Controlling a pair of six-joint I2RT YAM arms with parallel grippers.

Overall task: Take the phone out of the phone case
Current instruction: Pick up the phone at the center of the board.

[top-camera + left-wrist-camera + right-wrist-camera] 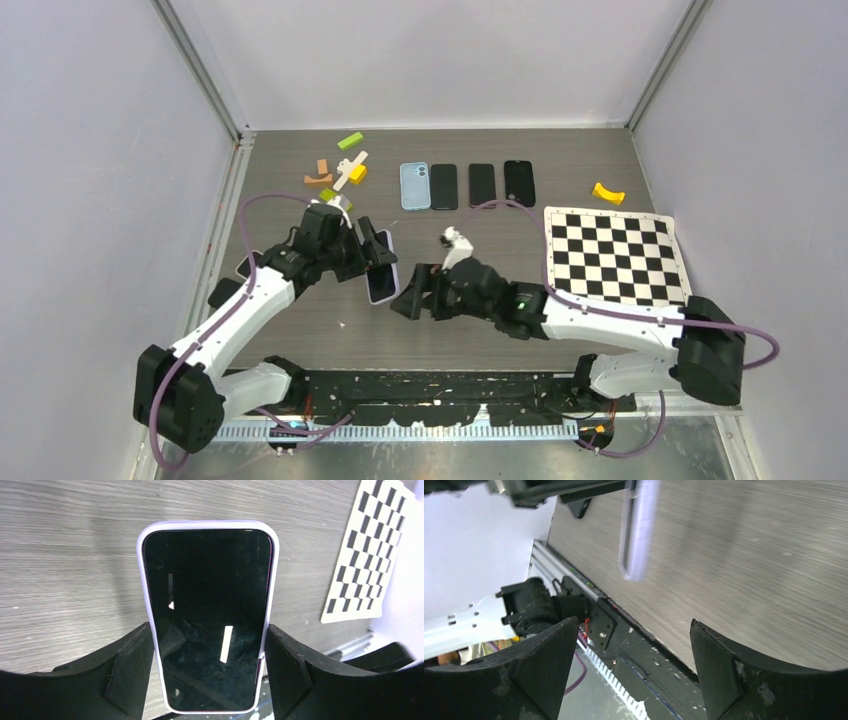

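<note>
A black-screened phone sits in a pale lilac case. My left gripper is shut on the cased phone by its two long edges and holds it above the table, screen up. In the top view the cased phone hangs left of centre. My right gripper is open and empty, just right of the phone and apart from it. In the right wrist view the lilac case shows edge-on, above and beyond my open fingers.
A light blue case and three dark phones lie in a row at the back. Small coloured blocks lie at back left, a yellow piece at back right. A checkerboard sheet lies on the right.
</note>
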